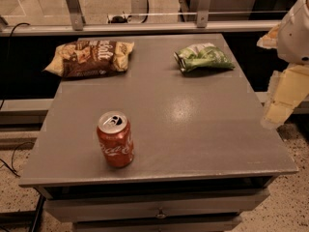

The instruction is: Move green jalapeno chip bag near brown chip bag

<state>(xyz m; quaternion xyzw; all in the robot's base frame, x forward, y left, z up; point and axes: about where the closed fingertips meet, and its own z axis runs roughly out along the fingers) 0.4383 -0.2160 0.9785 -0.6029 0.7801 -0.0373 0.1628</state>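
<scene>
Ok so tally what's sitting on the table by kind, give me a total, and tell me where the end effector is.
Chip bags: 2 (brown chip bag, green jalapeno chip bag)
Soda cans: 1 (red can)
Total: 3 on the table
The end effector is off the table's right edge, apart from all three.

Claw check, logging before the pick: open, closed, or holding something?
Claw: open; it hangs beside the table, apart from the green jalapeno chip bag.
</scene>
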